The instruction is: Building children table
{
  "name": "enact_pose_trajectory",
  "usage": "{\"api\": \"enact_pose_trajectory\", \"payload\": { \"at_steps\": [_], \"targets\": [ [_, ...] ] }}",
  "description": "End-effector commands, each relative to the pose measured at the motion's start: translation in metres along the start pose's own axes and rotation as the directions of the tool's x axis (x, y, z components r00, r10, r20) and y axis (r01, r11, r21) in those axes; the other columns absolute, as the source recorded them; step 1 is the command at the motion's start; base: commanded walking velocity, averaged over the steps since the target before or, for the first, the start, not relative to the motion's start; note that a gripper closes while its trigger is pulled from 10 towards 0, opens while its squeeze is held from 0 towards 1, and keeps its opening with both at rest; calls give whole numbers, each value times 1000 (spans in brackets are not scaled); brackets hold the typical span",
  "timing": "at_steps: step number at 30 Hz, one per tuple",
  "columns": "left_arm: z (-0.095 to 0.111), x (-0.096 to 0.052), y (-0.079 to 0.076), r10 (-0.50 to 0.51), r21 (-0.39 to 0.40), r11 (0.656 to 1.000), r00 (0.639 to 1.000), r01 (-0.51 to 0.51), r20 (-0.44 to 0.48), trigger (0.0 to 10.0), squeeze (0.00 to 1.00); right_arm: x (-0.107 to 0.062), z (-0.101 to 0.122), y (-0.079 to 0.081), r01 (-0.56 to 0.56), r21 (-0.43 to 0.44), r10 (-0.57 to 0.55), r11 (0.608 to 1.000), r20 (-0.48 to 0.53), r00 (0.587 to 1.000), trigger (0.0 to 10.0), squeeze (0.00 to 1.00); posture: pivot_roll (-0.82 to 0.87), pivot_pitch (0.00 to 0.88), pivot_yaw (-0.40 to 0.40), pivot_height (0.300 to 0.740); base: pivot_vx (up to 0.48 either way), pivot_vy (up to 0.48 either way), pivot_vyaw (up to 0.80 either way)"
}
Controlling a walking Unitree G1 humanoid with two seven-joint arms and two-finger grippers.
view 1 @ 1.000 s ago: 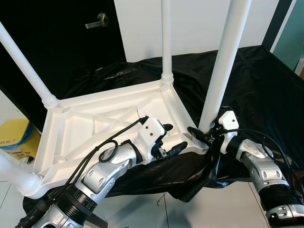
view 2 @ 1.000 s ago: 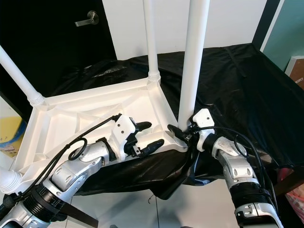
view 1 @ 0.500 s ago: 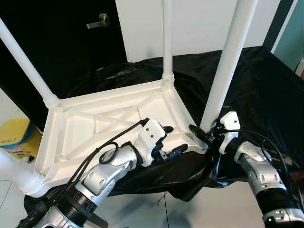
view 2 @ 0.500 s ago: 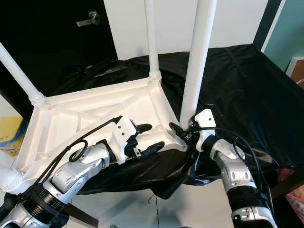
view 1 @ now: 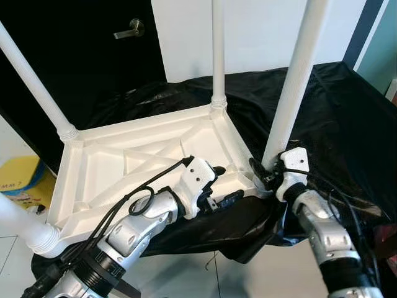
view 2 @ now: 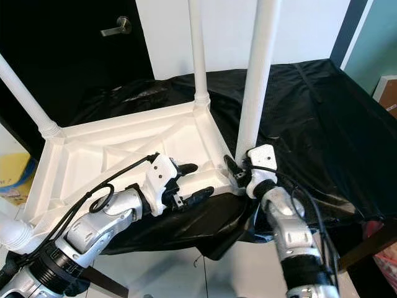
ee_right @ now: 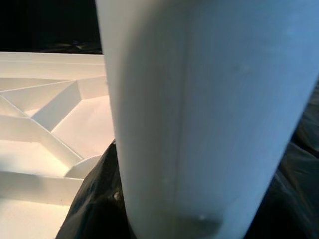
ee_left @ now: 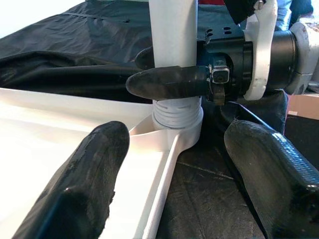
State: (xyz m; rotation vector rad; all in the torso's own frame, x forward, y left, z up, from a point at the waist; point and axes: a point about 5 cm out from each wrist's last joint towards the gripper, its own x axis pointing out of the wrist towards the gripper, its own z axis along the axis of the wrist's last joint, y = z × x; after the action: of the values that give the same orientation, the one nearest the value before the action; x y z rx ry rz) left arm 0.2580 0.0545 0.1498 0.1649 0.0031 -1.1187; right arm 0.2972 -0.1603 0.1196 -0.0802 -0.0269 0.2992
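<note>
An upside-down white plastic children's table top (view 1: 142, 164) with ribbed underside lies on a desk draped in crinkled black plastic sheeting (view 1: 347, 118), its four long white round plastic legs pointing up from the corners. The near-right leg (view 1: 291, 93) stands in the corner socket at about 4 o'clock of the table top, tilted slightly, with a ribbed threaded collar (ee_left: 177, 112) visible where it meets the socket. The right gripper (view 1: 263, 175) sits at the foot of this leg, its jaws closed around the leg just above the collar; in the left wrist view one black finger (ee_left: 167, 82) crosses the front of the leg and the other peeks from behind. The right wrist view looks straight at the white leg, very close, with the ribbed underside behind it. The left gripper (view 1: 224, 183) hovers over the near edge of the table top, at about 9 o'clock from the gripped leg, jaws open and holding nothing, one finger above the tray and the other past its rim over the sheeting. A black door with a metal lever handle (view 1: 128, 27) stands at 11 o'clock, and a yellow box (view 1: 18, 177) rests on the floor at 9 o'clock.
</note>
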Motion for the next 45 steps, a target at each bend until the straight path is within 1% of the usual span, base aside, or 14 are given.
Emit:
{"api": "enact_pose_trajectory", "payload": {
  "at_steps": [1, 5, 7, 8, 9, 11, 12, 14, 17, 32, 33, 34, 40, 45],
  "targets": [
    [0, -3, -12, -213, 5, 977, 977, 213, -13, 10000, 0, -7, -18, 0, 63, 28, -61, 998, -90, 994, 10000, 0, -137, 12, 74, 740, 0, 0, 0],
    [0, -4, -11, -210, 5, 978, 978, 210, -16, 10000, 0, -11, -21, 9, 190, 61, -183, 980, -102, 978, 10000, 0, -136, 14, 71, 740, 0, 0, 0],
    [0, -4, -11, -210, 5, 978, 978, 210, -16, 10000, 0, -11, -21, 9, 190, 61, -183, 980, -102, 978, 10000, 0, -136, 14, 71, 740, 0, 0, 0],
    [0, -4, -11, -210, 4, 978, 978, 210, -17, 10000, 0, -13, -21, 10, 253, 68, -246, 965, -96, 965, 10000, 0, -135, 16, 69, 740, 0, 0, 0],
    [0, -4, -11, -210, 4, 978, 978, 210, -17, 10000, 0, -13, -21, 10, 253, 68, -246, 965, -96, 965, 10000, 0, -135, 16, 69, 740, 0, 0, 0],
    [0, -4, -12, -209, 3, 978, 978, 209, -17, 10000, 0, -17, -20, 12, 395, 103, -386, 913, -95, 917, 10000, 0, -132, 18, 64, 740, 0, 0, 0],
    [0, -4, -12, -209, 3, 978, 978, 209, -17, 10000, 0, -17, -20, 12, 395, 103, -386, 913, -95, 917, 10000, 0, -132, 18, 64, 740, 0, 0, 0],
    [0, -5, -12, -208, 1, 978, 978, 208, -18, 10000, 0, -19, -19, 19, 467, 137, -455, 874, -107, 884, 10000, 0, -132, 18, 64, 740, 0, 0, 0],
    [-1, -5, -11, -206, 0, 978, 978, 206, -19, 10000, 0, -18, -17, 25, 443, 146, -432, 885, -99, 896, 10000, 0, -133, 19, 65, 740, 0, 0, 0],
    [0, -5, -8, -203, 9, 979, 979, 204, -22, 10000, 0, -19, -11, 24, 487, 130, -478, 864, -96, 873, 10000, 0, -135, 8, 64, 740, 0, 0, 0],
    [0, -5, -8, -203, 11, 979, 979, 203, -23, 10000, 0, -18, -9, 23, 481, 129, -474, 867, -81, 877, 10000, 353, -137, 6, 65, 740, 0, 0, 0],
    [1, -5, -8, -203, 12, 979, 979, 203, -22, 10000, 0, -17, -5, 22, 465, 136, -462, 875, -60, 885, 10000, 1000, -137, 4, 66, 740, 0, 0, 0],
    [1, -5, -7, -203, 14, 979, 979, 203, -22, 10000, 0, -17, 0, 20, 417, 140, -418, 898, -22, 908, 10000, 1000, -139, 4, 65, 740, 0, 0, 0],
    [2, -4, -7, -205, 17, 979, 979, 205, -18, 10000, 0, -20, 0, 13, 286, 97, -290, 953, 29, 957, 10000, 1000, -141, 5, 63, 740, 0, 0, 0]
  ]
}}
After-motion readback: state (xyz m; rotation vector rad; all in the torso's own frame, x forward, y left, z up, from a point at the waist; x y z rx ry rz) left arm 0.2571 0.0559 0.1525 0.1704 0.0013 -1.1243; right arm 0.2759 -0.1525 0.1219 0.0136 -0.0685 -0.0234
